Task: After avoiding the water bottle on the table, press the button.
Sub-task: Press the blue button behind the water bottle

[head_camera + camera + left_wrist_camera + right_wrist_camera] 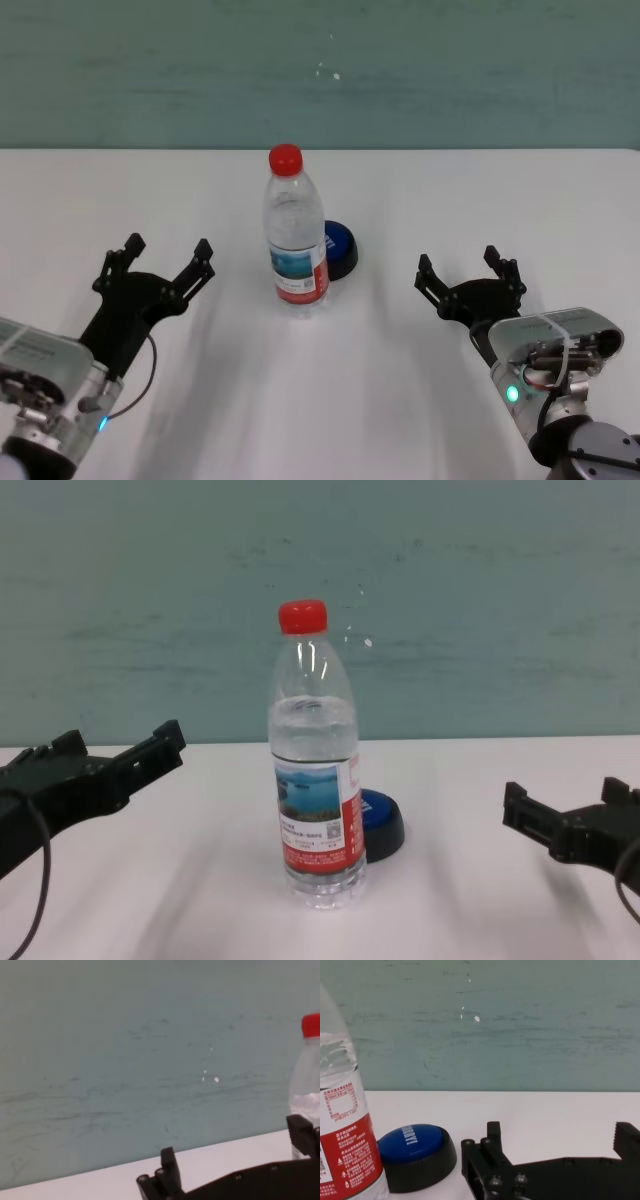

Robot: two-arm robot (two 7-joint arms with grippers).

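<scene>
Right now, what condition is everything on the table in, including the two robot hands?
water bottle: upright, red cap on, partly filled.
button: on the table behind the bottle, nothing touching it.
left gripper: fingers open, holding nothing, left of the bottle.
right gripper: fingers open, holding nothing, right of the bottle.
</scene>
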